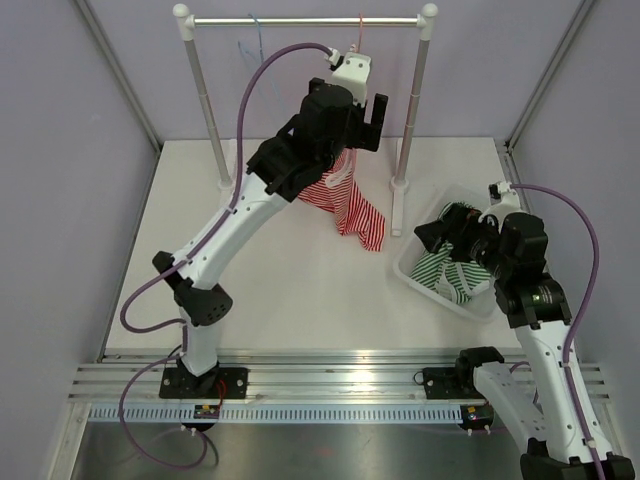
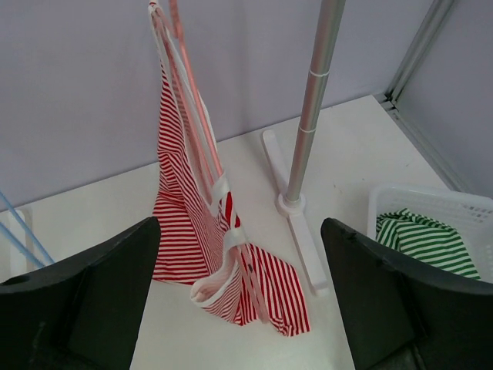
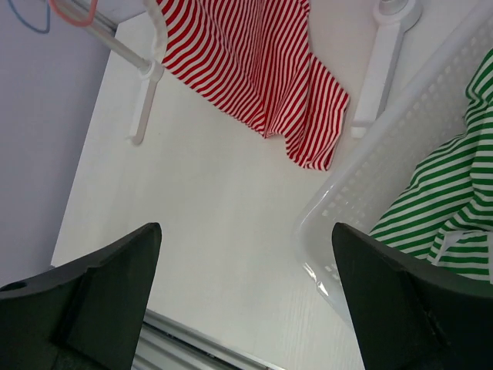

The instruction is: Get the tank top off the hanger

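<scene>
Seen from the top external camera, a red-and-white striped tank top (image 1: 348, 208) is hanging from a thin pink wire hanger (image 1: 358, 35). The hanger is hooked on the silver rail of a white-posted clothes rack (image 1: 300, 21). The tank top's lower edge is trailing onto the white worktop (image 1: 280, 290) close to the rack's right foot. The left hand (image 1: 350, 108) is hovering high in front of the garment, just below the rail; from this angle I cannot tell how far its fingers are spread. A thin blue wire hanger (image 1: 250, 38) is hanging further left on the rail. To the right of the rack, the right hand (image 1: 432, 230) is hovering over a white perforated plastic basket (image 1: 470, 306), which is holding a green-and-white striped garment (image 1: 438, 270).

In the left wrist view, the left hand's fingers (image 2: 115, 285) are standing wide apart and gripping nothing. The tank top (image 2: 185, 223) is hanging beyond them, its straps running up along the pink hanger (image 2: 176, 15). Its hem is lying crumpled on the worktop beside the rack's foot.

In the right wrist view, the right hand's fingers (image 3: 408, 301) are likewise spread wide and holding nothing. The tank top (image 3: 254, 69) is draping onto the worktop at the top of the frame. The basket (image 3: 339, 200) and its green-striped garment (image 3: 454, 177) are sitting at the right.
</scene>
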Action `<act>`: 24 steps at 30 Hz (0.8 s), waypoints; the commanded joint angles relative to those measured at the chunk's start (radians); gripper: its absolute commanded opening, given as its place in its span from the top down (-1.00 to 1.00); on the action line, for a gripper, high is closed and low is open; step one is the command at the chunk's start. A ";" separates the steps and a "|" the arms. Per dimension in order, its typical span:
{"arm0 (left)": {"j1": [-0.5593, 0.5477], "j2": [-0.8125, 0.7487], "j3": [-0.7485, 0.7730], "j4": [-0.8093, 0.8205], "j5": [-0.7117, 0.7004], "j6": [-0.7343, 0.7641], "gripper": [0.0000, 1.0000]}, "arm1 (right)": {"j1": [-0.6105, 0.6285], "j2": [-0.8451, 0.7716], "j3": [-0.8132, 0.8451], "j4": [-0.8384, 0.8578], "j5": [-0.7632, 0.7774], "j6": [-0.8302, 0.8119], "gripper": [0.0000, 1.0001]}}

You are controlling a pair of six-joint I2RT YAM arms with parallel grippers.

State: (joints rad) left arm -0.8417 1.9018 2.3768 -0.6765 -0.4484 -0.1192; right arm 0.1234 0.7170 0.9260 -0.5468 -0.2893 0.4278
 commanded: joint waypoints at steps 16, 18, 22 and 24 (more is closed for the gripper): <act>0.188 0.246 0.176 0.258 0.180 -0.016 -0.05 | -0.002 -0.082 -0.078 0.122 -0.310 0.109 -0.99; 0.200 0.253 0.174 0.268 0.201 -0.010 0.10 | -0.002 -0.087 -0.082 0.125 -0.320 0.112 -0.99; 0.202 0.253 0.183 0.301 0.211 0.015 0.34 | -0.002 -0.082 -0.096 0.137 -0.321 0.109 -0.98; 0.204 0.252 0.186 0.305 0.211 0.023 0.62 | -0.001 -0.076 -0.098 0.142 -0.321 0.109 -0.97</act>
State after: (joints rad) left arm -0.6399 2.1651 2.5053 -0.4690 -0.2653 -0.1165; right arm 0.1234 0.6380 0.8337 -0.4557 -0.5774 0.5293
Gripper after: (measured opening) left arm 0.229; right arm 0.990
